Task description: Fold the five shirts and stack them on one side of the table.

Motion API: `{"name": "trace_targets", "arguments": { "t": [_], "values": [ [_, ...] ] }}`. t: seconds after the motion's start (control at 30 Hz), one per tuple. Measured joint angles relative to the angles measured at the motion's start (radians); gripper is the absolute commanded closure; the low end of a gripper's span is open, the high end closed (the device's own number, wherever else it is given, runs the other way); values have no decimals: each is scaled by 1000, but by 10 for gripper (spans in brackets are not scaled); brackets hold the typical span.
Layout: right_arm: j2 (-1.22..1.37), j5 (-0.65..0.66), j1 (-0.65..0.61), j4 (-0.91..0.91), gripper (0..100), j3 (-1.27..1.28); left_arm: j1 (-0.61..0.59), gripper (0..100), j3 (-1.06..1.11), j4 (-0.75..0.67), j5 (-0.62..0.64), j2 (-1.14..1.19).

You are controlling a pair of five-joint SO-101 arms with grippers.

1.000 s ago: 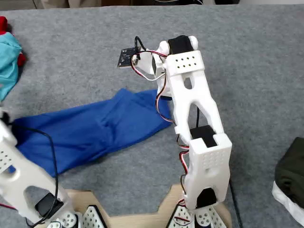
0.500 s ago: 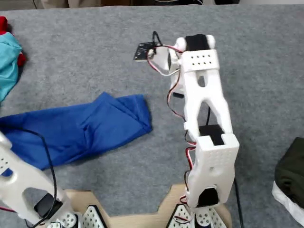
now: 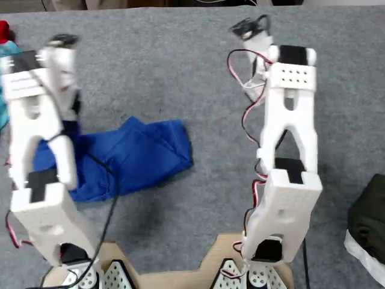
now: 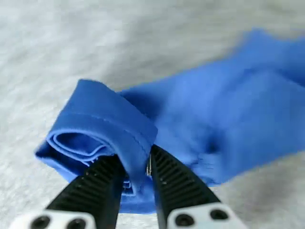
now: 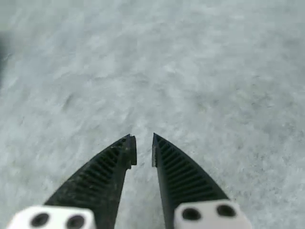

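Note:
A blue shirt (image 3: 141, 153) lies bunched on the grey table (image 3: 180, 72), left of the middle. My left arm (image 3: 36, 120) stands over its left end. In the left wrist view my left gripper (image 4: 138, 164) is shut on a folded hem of the blue shirt (image 4: 228, 105), and the cloth curls around its fingers. My right arm (image 3: 292, 120) stretches toward the table's far side, well right of the shirt. My right gripper (image 5: 143, 143) hovers over bare grey table (image 5: 214, 71), its fingers a narrow gap apart with nothing between them.
A teal shirt (image 3: 3, 114) and a red item (image 3: 5, 29) sit at the far left edge. A dark green garment (image 3: 368, 217) on white cloth (image 3: 361, 253) lies at the right edge. The arms' wooden base (image 3: 162, 274) is at the front.
My right gripper drew away to the right and back. My left arm swung up over the shirt, carrying its left end inward.

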Motion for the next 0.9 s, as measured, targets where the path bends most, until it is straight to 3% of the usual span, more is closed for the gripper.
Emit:
{"name": "trace_targets", "arguments": {
  "t": [0.27, 0.47, 0.9],
  "values": [
    [176, -218, 132, -307, 917, 0, 359, 981, 81, 0, 137, -57],
    [193, -252, 199, -368, 917, 2, 552, 981, 77, 0, 210, -58],
    [195, -252, 204, -370, 917, 2, 600, 980, -282, 2, 362, 327]
  ]
}}
